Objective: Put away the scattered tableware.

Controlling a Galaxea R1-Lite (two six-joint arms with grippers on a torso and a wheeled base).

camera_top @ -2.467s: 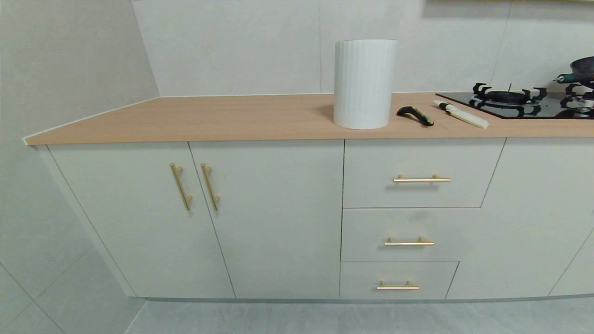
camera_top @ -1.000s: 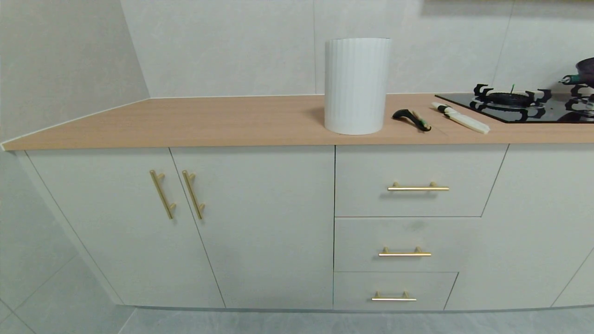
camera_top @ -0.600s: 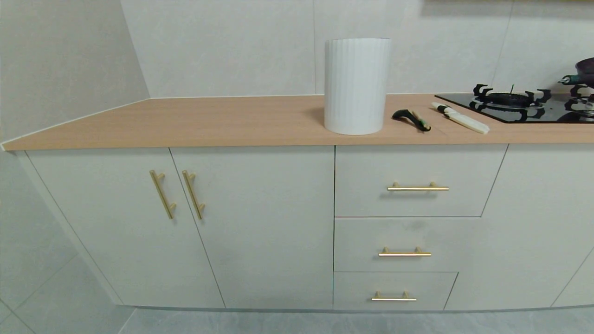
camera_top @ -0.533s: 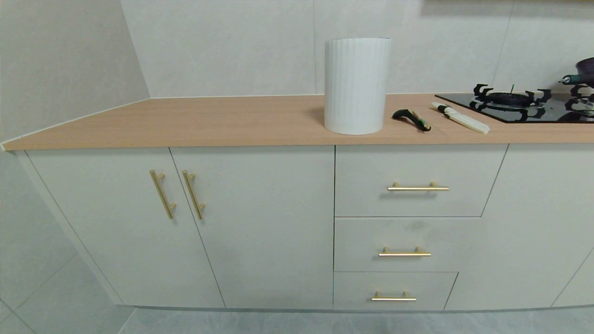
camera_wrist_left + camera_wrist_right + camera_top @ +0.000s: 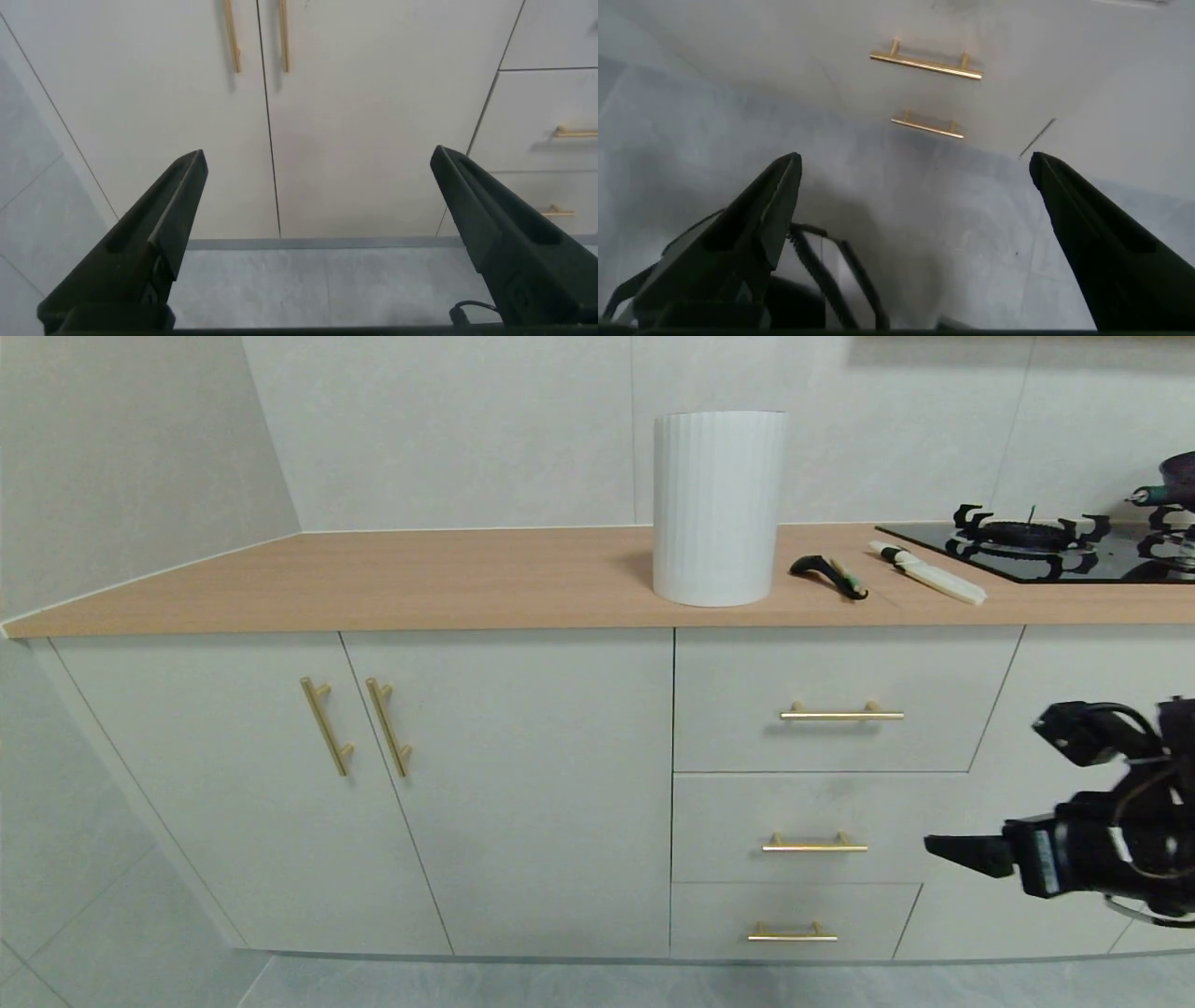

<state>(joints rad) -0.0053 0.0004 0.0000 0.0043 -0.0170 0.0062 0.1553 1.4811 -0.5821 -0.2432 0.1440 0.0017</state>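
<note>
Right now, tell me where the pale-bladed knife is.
In the head view the knife lies flat on the wooden countertop, right of centre, between the black-handled tool and the gas hob.

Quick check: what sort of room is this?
Most likely a home kitchen: a light wooden countertop over pale cabinets with brass bar handles, a black gas hob, and a white knife lying beside it.

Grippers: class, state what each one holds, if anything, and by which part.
Nothing is held. The left gripper and the right gripper are both open and empty; the knife lies on the countertop.
</note>
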